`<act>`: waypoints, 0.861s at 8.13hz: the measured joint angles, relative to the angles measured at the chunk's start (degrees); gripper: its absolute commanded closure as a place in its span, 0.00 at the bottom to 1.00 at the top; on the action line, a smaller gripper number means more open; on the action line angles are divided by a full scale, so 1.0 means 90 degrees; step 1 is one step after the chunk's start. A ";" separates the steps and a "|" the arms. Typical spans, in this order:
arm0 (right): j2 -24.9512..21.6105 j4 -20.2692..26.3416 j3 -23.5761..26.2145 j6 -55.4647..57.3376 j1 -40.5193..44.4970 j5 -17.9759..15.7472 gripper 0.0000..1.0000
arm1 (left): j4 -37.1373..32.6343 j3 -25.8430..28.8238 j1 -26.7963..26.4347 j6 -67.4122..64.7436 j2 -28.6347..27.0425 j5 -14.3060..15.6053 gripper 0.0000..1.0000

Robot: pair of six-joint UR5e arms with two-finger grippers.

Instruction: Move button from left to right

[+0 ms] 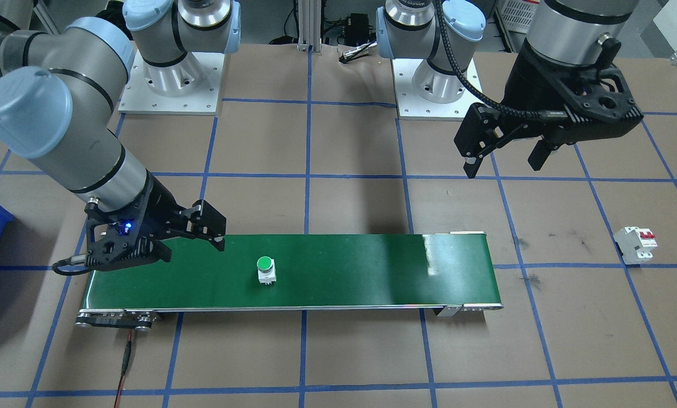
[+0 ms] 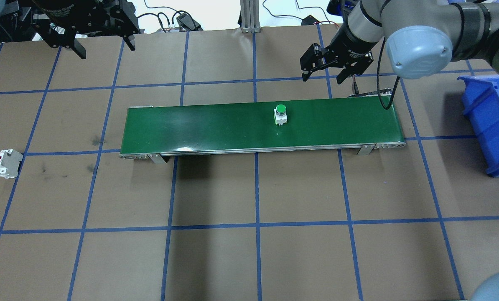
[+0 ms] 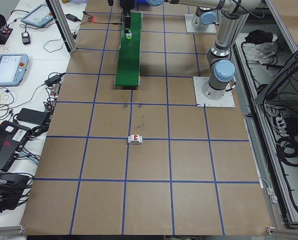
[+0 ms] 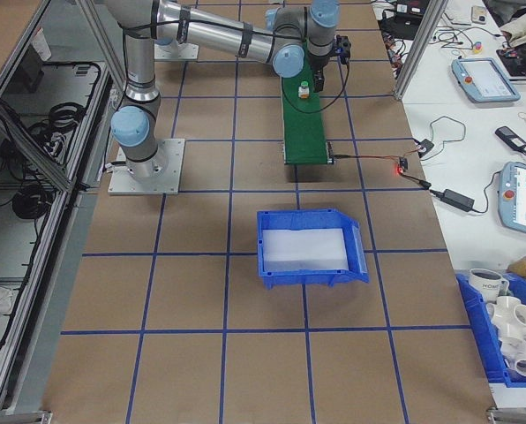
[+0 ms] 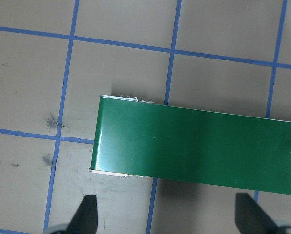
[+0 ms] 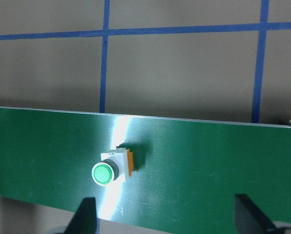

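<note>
The button (image 1: pixel 266 267), with a round green cap and a white body, stands upright on the green conveyor belt (image 1: pixel 361 271), on the part nearer my right arm. The overhead view has the button (image 2: pixel 280 113) right of the belt's middle. My right gripper (image 2: pixel 322 76) hangs open just beyond the belt's far edge, to the right of the button and apart from it. In the right wrist view the button (image 6: pixel 109 170) shows an orange part on its side, near the left fingertip (image 6: pixel 87 214). My left gripper (image 2: pixel 105 47) is open and empty, high beyond the belt's left end (image 5: pixel 101 136).
A white circuit breaker (image 2: pixel 5 163) with red levers lies on the brown table far left of the belt. A blue bin (image 2: pixel 490 121) stands at the right edge. Blue tape lines grid the table. A red and black cable (image 1: pixel 124 362) runs from the belt's right end.
</note>
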 measured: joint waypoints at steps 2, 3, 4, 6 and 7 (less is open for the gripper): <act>0.0191 -0.0072 0.0043 0.0127 0.0016 0.0173 0.00 | 0.0007 -0.0003 -0.0013 0.0016 0.0036 0.0003 0.00; 0.0326 -0.0122 0.0049 0.0211 0.0018 0.0182 0.00 | 0.0008 0.0001 -0.0015 0.0018 0.0042 0.0006 0.00; 0.0463 -0.0185 0.0051 0.0260 0.0020 0.0168 0.00 | 0.0009 0.0001 -0.0016 0.0019 0.0052 0.0009 0.00; 0.0720 -0.0254 0.0061 0.0291 0.0020 0.0126 0.00 | 0.0009 0.0001 -0.0010 0.0024 0.0060 0.0010 0.00; 0.0827 -0.0265 0.0082 0.0289 0.0020 0.0093 0.00 | 0.0009 0.0004 -0.0009 0.0027 0.0062 0.0011 0.00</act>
